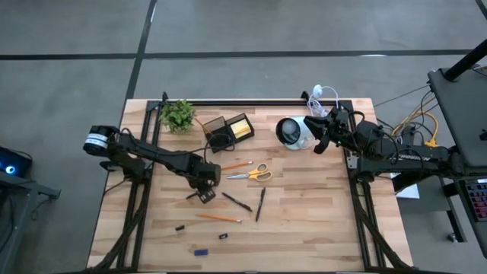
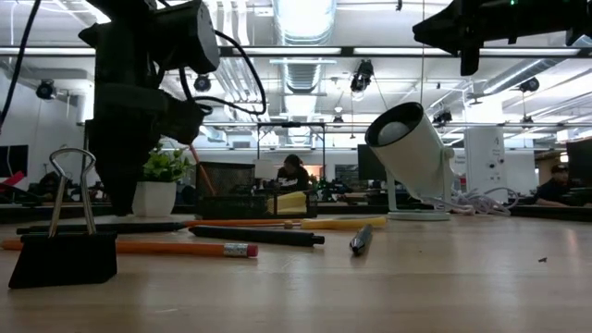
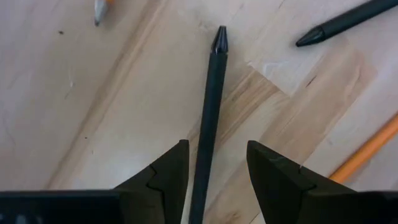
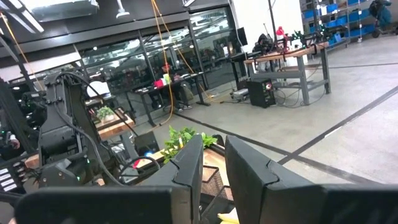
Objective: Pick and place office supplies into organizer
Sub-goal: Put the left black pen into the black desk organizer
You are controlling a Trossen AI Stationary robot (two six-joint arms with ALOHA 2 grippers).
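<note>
Okay, left fingers (image 3: 217, 171) spread around pen (image 3: 210, 118), its length running straight between them; right fingers (image 4: 214, 165) narrow, idle far right.

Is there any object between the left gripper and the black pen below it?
Nothing visible. The left gripper is open, and the thin black pen lies on the wooden table directly between its fingers. The other pen and pencils lie apart.

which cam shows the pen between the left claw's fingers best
Left wrist view: the dark pen lies between the open left claw, tip clear. The high view shows it as a small sliver by that claw; the low and right wrist views don't show it clearly.
</note>
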